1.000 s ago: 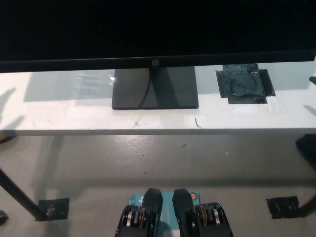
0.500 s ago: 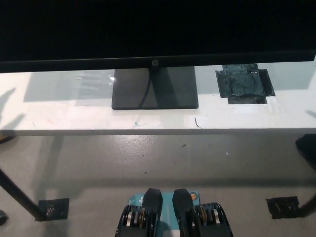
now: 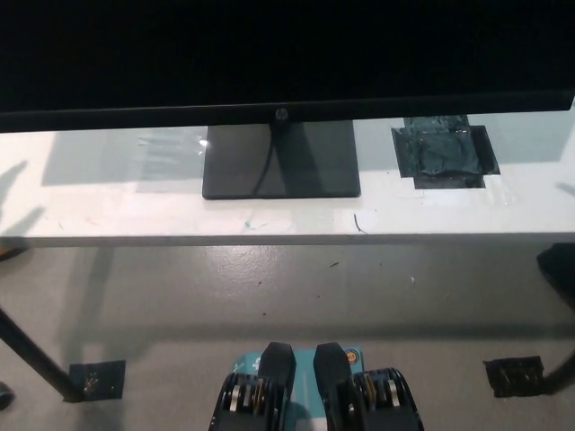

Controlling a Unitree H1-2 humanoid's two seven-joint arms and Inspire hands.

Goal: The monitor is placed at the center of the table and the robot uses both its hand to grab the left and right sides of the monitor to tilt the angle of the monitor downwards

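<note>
Monitor [image 3: 269, 54] sits mid-table, its dark screen filling the top of the head view and its lower bezel hanging over the flat stand [image 3: 281, 160]. The stand rests on the white table [image 3: 135, 211]. Black tape patch [image 3: 445, 153] lies right of the stand, apart from it. Neither hand is in frame (so can't tell whether released, clenched or grasping). More tape on the floor [image 3: 269, 287] by the table legs.

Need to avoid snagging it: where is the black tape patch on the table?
In the head view, the black tape patch lies on the white table, to picture right of the monitor's dark rectangular base, just below the screen's lower edge.
</note>
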